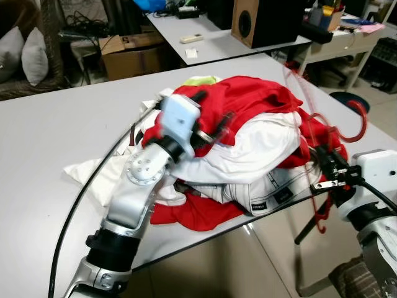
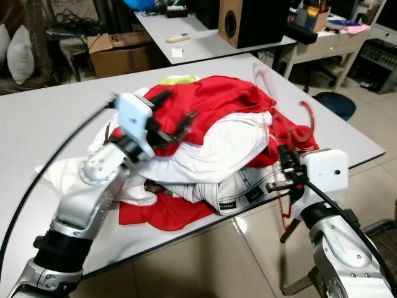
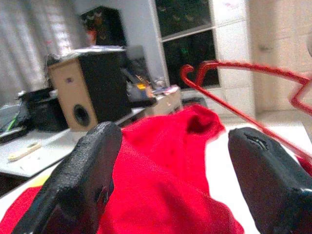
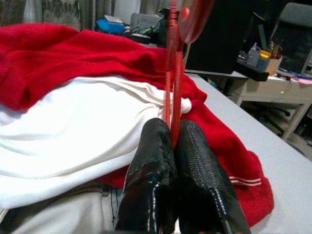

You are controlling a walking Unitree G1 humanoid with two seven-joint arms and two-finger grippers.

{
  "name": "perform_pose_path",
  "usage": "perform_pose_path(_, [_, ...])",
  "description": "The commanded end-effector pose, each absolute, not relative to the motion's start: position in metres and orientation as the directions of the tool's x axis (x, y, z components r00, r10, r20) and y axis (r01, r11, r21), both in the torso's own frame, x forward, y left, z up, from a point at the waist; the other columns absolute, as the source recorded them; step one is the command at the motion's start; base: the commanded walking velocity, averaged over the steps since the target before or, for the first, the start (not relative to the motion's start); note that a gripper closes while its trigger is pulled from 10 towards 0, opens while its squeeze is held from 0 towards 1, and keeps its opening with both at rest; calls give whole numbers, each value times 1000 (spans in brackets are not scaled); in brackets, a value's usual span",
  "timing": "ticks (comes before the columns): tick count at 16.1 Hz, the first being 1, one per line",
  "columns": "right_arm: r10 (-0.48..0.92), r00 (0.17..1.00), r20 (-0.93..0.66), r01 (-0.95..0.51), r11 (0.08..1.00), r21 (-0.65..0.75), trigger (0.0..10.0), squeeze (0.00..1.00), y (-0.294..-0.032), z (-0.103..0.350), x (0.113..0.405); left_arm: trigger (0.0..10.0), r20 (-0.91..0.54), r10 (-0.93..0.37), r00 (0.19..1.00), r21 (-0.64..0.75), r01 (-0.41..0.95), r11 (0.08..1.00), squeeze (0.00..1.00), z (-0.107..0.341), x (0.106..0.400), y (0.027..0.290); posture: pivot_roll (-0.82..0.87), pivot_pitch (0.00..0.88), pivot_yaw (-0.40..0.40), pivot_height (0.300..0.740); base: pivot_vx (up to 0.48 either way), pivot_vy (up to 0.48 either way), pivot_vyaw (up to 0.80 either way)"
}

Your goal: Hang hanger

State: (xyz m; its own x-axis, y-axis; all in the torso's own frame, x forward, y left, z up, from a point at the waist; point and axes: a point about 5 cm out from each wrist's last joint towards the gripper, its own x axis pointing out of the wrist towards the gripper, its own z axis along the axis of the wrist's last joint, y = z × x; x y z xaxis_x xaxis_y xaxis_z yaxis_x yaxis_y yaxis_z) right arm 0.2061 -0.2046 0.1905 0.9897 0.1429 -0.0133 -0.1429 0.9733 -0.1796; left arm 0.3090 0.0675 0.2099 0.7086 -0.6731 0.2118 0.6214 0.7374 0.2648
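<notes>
Right hand (image 1: 324,169) clamped on red hanger (image 1: 347,133) at the worktop (image 1: 49,130) edge.
Left hand (image 1: 211,121), fingers apart, over the clothes pile (image 1: 248,149) (red and white garments).

The hanger (image 1: 338,133) is red. The pile has red clothes (image 1: 248,96) and white clothes (image 1: 260,146). The table (image 1: 56,124) is pale grey. Both grippers have black fingers (image 3: 87,185).
</notes>
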Motion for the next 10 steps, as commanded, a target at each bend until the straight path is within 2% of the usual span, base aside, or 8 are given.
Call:
perform_pose_path(1, [169,985,-18,-170,966,-196,10000,0,-210,196,204,10000,191,-708,680,326,636,699,941,215,316,67,-100,0,47,740,0,0,0])
perform_pose_path(2, [162,986,-24,-164,961,-221,10000,0,-216,198,203,10000,186,-754,630,339,679,651,0,217,317,59,-121,0,71,740,0,0,0])
perform_pose_path(4, [93,995,-44,-102,959,-266,10000,0,-233,199,194,10000,105,-862,495,429,760,489,0,209,314,41,-164,0,88,740,0,0,0])
perform_pose_path(6, [93,995,-48,-102,959,-264,10000,0,-234,199,191,10000,87,-870,486,454,758,468,0,207,313,39,-179,0,90,740,0,0,0])
perform_pose_path(7, [127,988,-93,-148,950,-275,10000,0,-236,197,180,10000,69,-842,535,528,697,486,0,207,325,39,-203,0,100,740,0,0,0])
perform_pose_path(9, [146,979,-139,-181,940,-289,10000,0,-241,195,169,9882,31,-836,547,585,668,459,0,203,332,36,-223,0,116,740,0,0,0])
perform_pose_path(10, [136,979,-149,-176,937,-301,10000,0,-246,196,166,5451,10,-836,549,610,659,440,0,200,334,34,-235,0,125,740,0,0,0])
